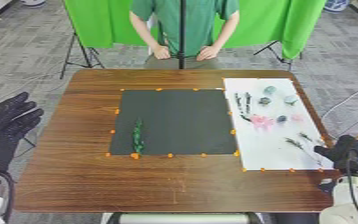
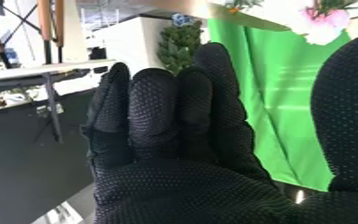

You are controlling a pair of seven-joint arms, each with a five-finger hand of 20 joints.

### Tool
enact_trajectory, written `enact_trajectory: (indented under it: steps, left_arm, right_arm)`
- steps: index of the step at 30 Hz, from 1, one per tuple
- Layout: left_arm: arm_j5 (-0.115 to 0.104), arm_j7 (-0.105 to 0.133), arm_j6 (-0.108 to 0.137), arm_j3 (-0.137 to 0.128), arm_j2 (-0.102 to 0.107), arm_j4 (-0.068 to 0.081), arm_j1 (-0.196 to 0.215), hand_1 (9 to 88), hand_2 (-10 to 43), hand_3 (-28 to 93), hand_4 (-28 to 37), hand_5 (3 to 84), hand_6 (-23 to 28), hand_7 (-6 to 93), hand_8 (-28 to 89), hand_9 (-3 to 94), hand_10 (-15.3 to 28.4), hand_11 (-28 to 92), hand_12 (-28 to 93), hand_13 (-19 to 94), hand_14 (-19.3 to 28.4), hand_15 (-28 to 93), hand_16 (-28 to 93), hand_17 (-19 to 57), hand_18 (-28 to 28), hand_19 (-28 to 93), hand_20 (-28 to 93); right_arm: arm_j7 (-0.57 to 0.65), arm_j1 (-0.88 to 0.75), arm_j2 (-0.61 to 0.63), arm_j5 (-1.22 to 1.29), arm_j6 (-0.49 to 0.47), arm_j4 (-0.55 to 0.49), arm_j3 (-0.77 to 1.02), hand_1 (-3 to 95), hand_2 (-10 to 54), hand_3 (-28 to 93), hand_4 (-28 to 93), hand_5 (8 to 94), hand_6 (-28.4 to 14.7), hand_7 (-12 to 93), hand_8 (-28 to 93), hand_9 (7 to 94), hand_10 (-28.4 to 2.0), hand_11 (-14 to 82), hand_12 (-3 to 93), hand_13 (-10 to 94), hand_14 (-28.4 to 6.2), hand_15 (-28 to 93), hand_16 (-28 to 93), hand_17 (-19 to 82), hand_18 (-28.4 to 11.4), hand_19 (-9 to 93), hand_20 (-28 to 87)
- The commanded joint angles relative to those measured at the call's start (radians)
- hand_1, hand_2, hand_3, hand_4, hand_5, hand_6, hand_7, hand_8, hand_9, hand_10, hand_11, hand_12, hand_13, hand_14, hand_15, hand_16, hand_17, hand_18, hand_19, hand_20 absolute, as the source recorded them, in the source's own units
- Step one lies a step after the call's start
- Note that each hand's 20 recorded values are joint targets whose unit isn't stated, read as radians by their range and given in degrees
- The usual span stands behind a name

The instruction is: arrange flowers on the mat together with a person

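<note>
The arranging looks to be in its early stage: one green leafy stem (image 1: 138, 137) lies lengthwise on the dark mat (image 1: 180, 122), near its left edge, while the other pieces lie on the white mat (image 1: 257, 159) to the right. Among these are a large pink flower (image 1: 262, 121), dark slender twigs (image 1: 244, 104), a pale blue-green bloom (image 1: 270, 90) and thin sprigs (image 1: 295, 143).

The right hand (image 2: 184, 185) is at the near right corner of the surface (image 1: 167, 192), beside the white mat, only partly open, its fingers fairly close together, with nothing in its hold. The left hand (image 1: 7, 127) is off the left edge, its fingers extended and empty.

The step in hand seems to be choosing the next piece. That calls for the right hand to come over the white mat, pinch one stem gently, since petals could crush or neighbours snag, and carry it across to the dark mat.
</note>
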Motion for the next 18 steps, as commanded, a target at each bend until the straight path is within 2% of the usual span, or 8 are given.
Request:
enact_trajectory:
  steps: [1, 5, 11, 18]
  left_arm:
    - [-0.001, -0.002, -0.002, 0.005, -0.008, 0.000, 0.012, 30.1, -0.5, 69, -15.2, 37.7, 3.6, 25.1, -10, 33.2, 13.5, 27, 20, 29, 15.1, 38, 2, -4.8, 21.3, 45, 17]
    - [-0.003, 0.000, 0.002, 0.008, -0.002, 0.002, 0.010, 30.0, -0.5, 69, -15.1, 37.7, 3.6, 25.2, -10, 33.2, 13.4, 27, 20, 29, 15.1, 38, 2, -4.8, 21.3, 45, 17]
    - [-0.002, -0.002, 0.001, 0.007, -0.005, 0.001, 0.010, 30.1, -0.5, 69, -15.2, 37.6, 3.6, 25.2, -10, 33.2, 13.4, 27, 20, 29, 15.1, 38, 2, -4.8, 21.3, 45, 17]
    - [0.000, -0.005, 0.001, 0.004, -0.009, 0.000, 0.010, 30.0, -0.5, 69, -15.2, 37.7, 3.7, 25.1, -10, 33.2, 13.4, 27, 20, 29, 15.1, 38, 2, -4.8, 21.3, 45, 17]
  right_arm:
    - [-0.004, 0.022, -0.003, 0.019, -0.020, 0.038, -0.026, 24.6, -9.5, 77, -28, 44.1, -3.7, 64, -24, 44.4, -14.1, 69.9, 49.7, 45, -14.9, 89, 29, 21, -18.9, 76, 47]
    - [0.008, 0.037, -0.002, 0.016, -0.027, 0.056, -0.042, 25.4, -9.5, 77, -28, 44.1, -3.8, 64, -24, 44.4, -14.1, 70.0, 49.4, 45, -14.9, 89, 28, 21, -18.9, 76, 47]
    - [-0.005, 0.046, -0.001, 0.010, -0.027, 0.072, -0.064, 31.4, -9.5, 78, -28, 45.4, -2.6, 65, -24, 46.5, -13.9, 70.4, 48.3, 48, -13.9, 89, 28, 21, -18.7, 76, 46]
    - [-0.025, 0.062, 0.008, 0.007, -0.069, 0.078, -0.100, 33.8, -9.5, 77, -28, 47.6, -1.6, 66, -25, 48.7, -13.1, 70.8, 48.0, 49, -13.5, 89, 28, 21, -18.7, 76, 46]
